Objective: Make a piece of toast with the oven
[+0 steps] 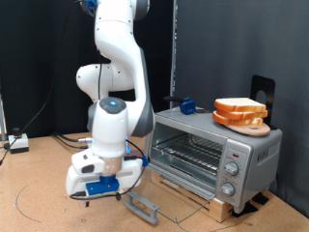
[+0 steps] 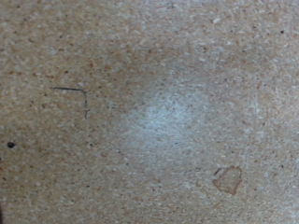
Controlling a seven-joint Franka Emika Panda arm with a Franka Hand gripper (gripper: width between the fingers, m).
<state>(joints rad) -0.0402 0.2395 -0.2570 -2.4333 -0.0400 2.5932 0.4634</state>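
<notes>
In the exterior view, the white arm's end effector (image 1: 94, 190) hangs low at lower left over the brown bench (image 1: 39, 208); whether its fingers are apart, I cannot tell. The square pale piece of toast (image 1: 238, 107) sits on a round wooden plate (image 1: 247, 123) atop the boxy silver oven (image 1: 217, 150), whose door looks dropped open. I'd say it must rise well clear of that door. The wrist view shows only bare speckled bench.

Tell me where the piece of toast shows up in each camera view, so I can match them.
Exterior view: the piece of toast sits on a wooden plate atop the oven, at the picture's right.
Wrist view: not in it; only bare brown tabletop shows.
Shared landmark: the tabletop.
</notes>
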